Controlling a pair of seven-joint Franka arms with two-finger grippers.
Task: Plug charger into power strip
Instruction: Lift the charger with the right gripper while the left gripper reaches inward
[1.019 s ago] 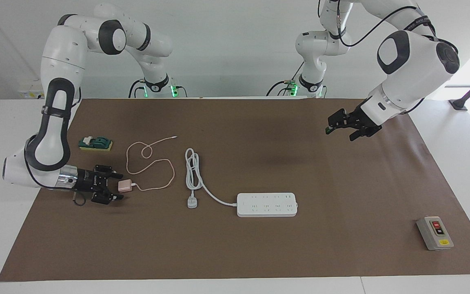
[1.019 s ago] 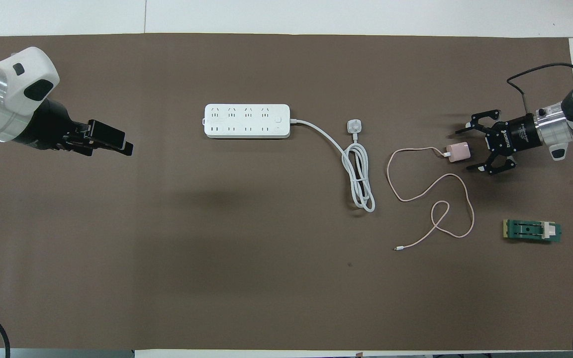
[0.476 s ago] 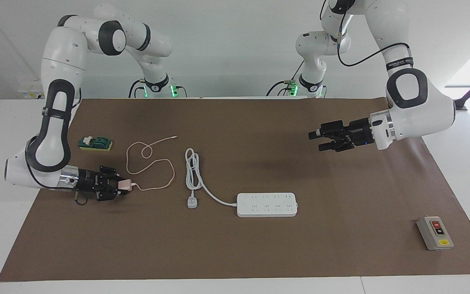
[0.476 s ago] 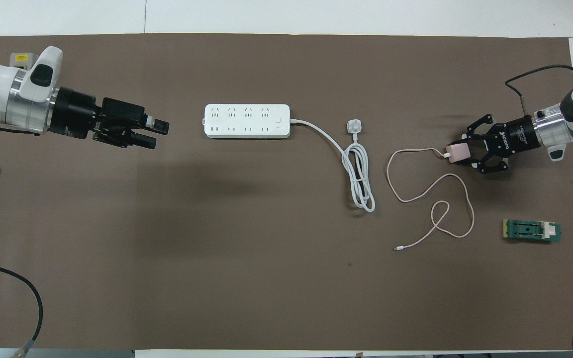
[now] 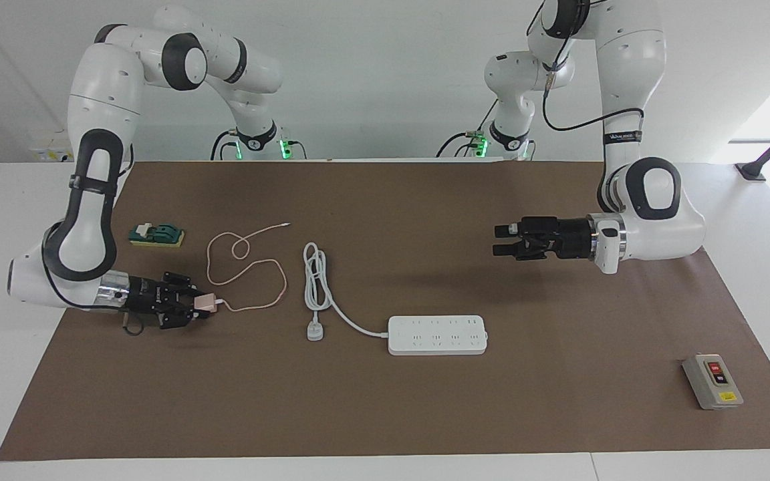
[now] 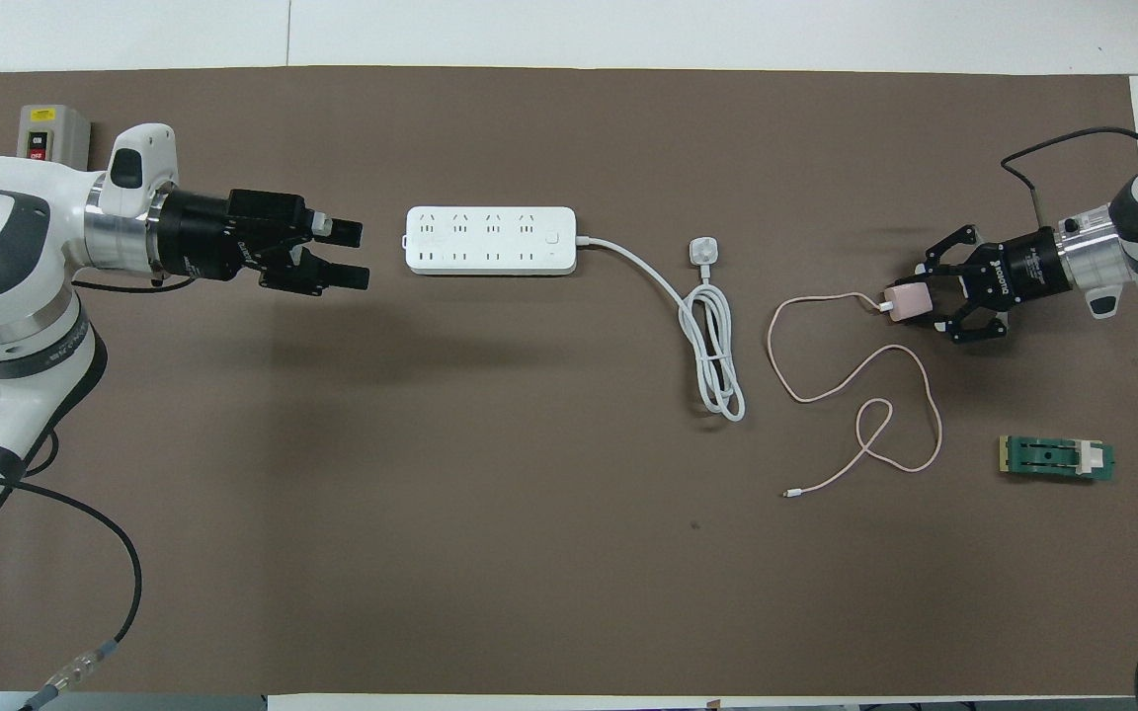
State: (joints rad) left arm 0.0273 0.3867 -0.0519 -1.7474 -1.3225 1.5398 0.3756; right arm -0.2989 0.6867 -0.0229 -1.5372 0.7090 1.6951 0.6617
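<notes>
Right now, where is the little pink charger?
The charger sits at the right arm's end of the table, clamped in the right gripper, its pink cable trailing toward the coiled white cord.

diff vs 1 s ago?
The right tool has closed on the charger, which still rests on the table at the right arm's end. The left tool, open, has swung from pointing down to level and come toward the power strip, now up in the air beside its end. Power strip, its white cord and the pink cable have not shifted.
</notes>
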